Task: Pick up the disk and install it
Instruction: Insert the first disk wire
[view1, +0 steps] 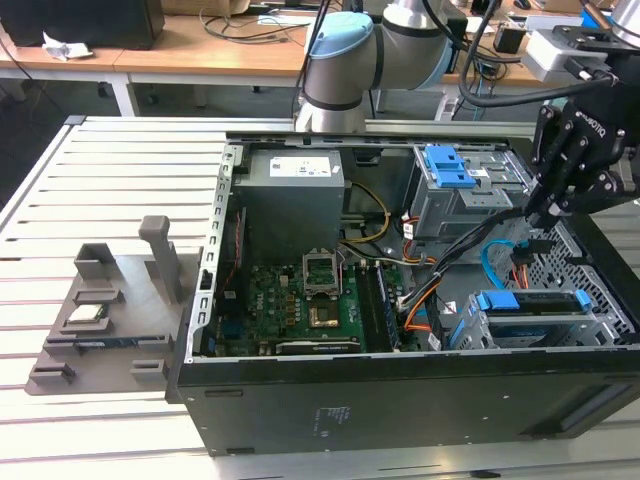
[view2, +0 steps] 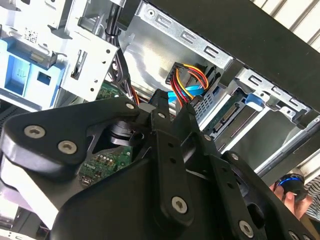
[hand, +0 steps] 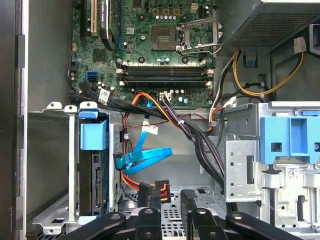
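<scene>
The disk (view1: 530, 301) sits inside the lower drive cage of the open computer case, at the exterior view's right, with its blue rails showing along the top. In both wrist views its dark connector edge (hand: 95, 186) (view2: 231, 114) faces into the case under a blue tab. My gripper (view1: 538, 215) hangs over the case above that cage, apart from the disk. Its black fingers (hand: 192, 212) stand partly open, with nothing held (hand: 171, 201) (view2: 173, 104). A black connector with orange, red and yellow wires (hand: 162, 190) lies just beyond the fingertips.
The case holds a grey power-supply box (view1: 295, 195), a motherboard (view1: 310, 300), an upper cage with blue parts (view1: 450, 170) and loose blue and black cables (hand: 150, 160). A grey fixture with a small chip (view1: 90, 315) stands at the exterior view's left. A hand (view2: 290, 192) shows beyond the case.
</scene>
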